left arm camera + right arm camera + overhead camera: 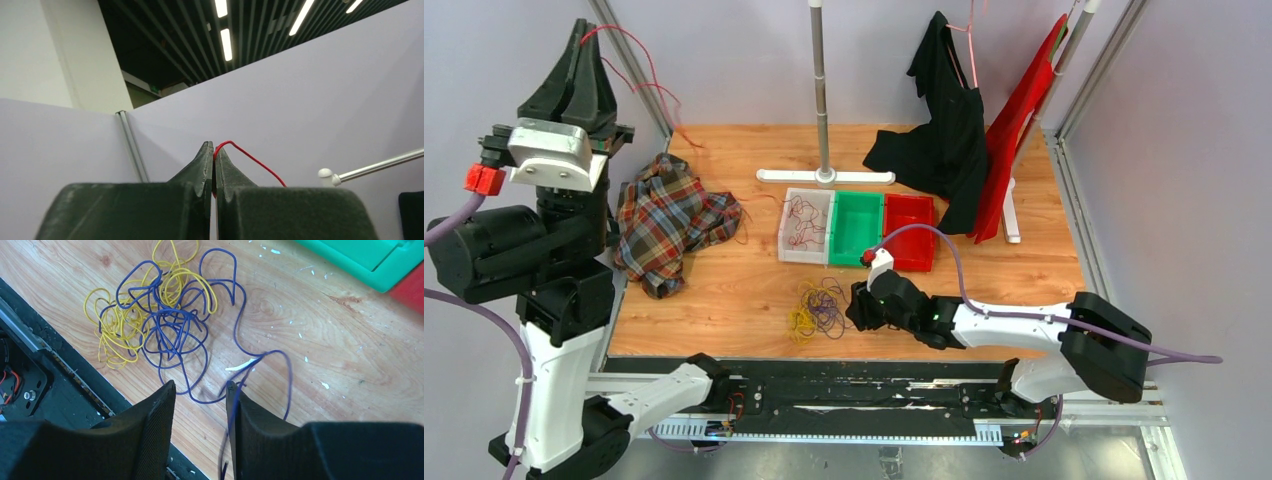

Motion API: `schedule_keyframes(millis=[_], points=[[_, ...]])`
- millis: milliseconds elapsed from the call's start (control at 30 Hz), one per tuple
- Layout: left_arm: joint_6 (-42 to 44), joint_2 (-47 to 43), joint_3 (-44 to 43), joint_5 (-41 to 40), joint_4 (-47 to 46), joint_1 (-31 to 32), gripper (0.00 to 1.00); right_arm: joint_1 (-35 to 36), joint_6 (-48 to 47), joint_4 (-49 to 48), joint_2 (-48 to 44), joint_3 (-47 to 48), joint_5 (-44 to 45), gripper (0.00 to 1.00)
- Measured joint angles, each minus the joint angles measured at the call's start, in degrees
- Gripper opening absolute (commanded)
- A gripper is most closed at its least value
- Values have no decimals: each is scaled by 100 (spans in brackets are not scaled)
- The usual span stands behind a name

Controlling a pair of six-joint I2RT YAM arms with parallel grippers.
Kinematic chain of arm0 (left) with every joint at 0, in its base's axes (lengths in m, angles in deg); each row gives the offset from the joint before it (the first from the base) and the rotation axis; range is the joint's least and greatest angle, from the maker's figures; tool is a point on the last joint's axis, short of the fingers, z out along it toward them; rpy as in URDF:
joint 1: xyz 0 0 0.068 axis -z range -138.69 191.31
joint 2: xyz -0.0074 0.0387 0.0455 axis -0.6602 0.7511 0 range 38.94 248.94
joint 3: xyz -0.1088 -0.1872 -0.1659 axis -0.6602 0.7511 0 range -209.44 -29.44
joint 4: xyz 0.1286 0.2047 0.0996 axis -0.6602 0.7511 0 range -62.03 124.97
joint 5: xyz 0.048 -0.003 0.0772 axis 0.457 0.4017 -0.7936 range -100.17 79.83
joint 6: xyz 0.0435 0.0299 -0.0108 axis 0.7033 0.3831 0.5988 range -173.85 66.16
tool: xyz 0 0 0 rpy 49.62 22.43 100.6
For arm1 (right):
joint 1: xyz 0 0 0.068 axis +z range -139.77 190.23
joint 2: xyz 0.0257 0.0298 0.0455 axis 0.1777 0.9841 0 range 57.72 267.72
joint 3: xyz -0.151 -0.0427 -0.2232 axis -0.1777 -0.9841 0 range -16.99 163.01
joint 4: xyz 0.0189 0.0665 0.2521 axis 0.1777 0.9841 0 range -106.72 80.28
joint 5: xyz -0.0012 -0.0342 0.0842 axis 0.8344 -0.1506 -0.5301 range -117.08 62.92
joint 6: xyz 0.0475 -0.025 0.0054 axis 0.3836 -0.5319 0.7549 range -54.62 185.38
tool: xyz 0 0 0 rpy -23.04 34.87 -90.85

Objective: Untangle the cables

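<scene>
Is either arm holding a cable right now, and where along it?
Left gripper is shut on a red cable, pinching a bend in the strand. Right gripper is open, holding nothing.

yellow cable (117, 332) + blue cable (172, 332) tangled in 1 loose heap on worktop (724, 300), nr front edge. red bunch (804, 222) in clear bin (804, 257). 1 red strand (252, 161) pinched in left hand (214, 149).

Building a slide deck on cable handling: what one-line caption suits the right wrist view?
Right gripper, jaws open, above tangled blue cable and yellow cable on the wooden table.
</scene>
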Motion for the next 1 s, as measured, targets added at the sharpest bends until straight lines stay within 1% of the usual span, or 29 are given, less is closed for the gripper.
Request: schedule_keyframes(millis=[100, 233, 333, 433, 467, 533, 567, 700, 1000], points=[[22, 61, -155, -101, -74, 0, 0, 0, 0, -63, 17, 0, 0, 35], [83, 111, -264, -225, -269, 0, 1, -4, 37, -142, 55, -20, 0, 35], [111, 260, -570, -264, -297, 0, 0, -4, 105, -210, 66, -127, -15, 40], [59, 258, -645, -98, -160, 0, 0, -44, 136, -251, 59, -216, -72, 46], [13, 229, -625, -2, -98, 0, 0, -70, 144, -251, 46, -225, -90, 50], [-79, 160, -520, 151, 15, 0, 0, -83, 149, -254, -17, -229, -138, 61], [-142, 116, -448, 238, 111, 0, 0, -103, 146, -256, -87, -229, -188, 63], [-382, 24, -214, 437, 404, 0, 1, -105, 111, -286, -448, -197, -431, 65], [-881, -164, 839, 1099, 988, 0, 0, -105, 72, -334, -1314, 238, -1176, 66]])
